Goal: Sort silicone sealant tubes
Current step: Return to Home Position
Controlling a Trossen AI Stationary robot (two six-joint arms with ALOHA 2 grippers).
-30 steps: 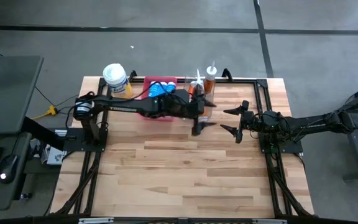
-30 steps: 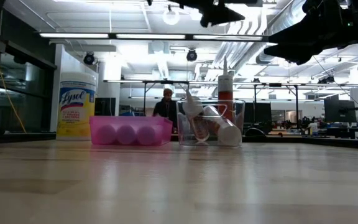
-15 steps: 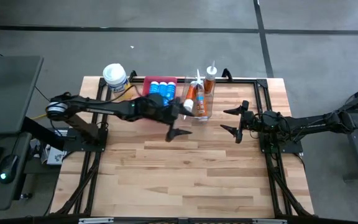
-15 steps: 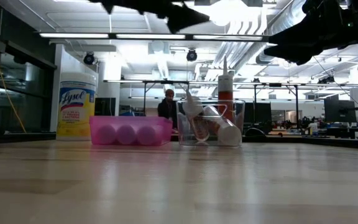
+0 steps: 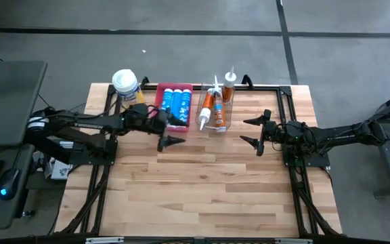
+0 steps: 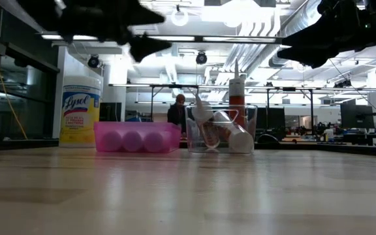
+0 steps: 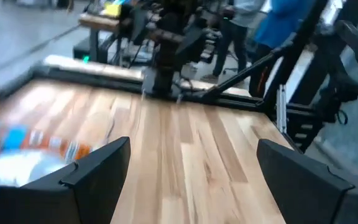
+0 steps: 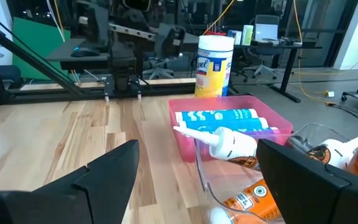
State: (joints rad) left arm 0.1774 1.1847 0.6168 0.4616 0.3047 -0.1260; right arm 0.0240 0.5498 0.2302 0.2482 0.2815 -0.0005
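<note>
Three blue silicone sealant tubes [image 5: 176,103] lie side by side in a pink bin [image 5: 161,90]. Two orange tubes [image 5: 212,106] lie in a clear bin [image 5: 225,124] next to it, one white nozzle toward the far edge, the other toward the near edge. A third orange tube [image 5: 230,84] stands upright at that bin's far end. My left gripper [image 5: 177,131] hangs open and empty above the table, just near of the pink bin. Right of the clear bin, my right gripper [image 5: 253,132] is held open and empty above the table. The right wrist view shows the blue tubes [image 8: 225,117] and the orange ones [image 8: 253,196].
A yellow jar with a white lid [image 5: 126,86] stands at the far left, beside the pink bin. Bare wooden tabletop [image 5: 202,190] spreads over the near half. Black frame rails [image 5: 286,102] run along the table's sides. A person [image 6: 178,111] shows in the room beyond the table.
My left gripper has drawn back from over the clear bin toward the table's left edge and come lower, rolling a little, with its fingers open and empty throughout. The tubes and bins have stayed where they were.
</note>
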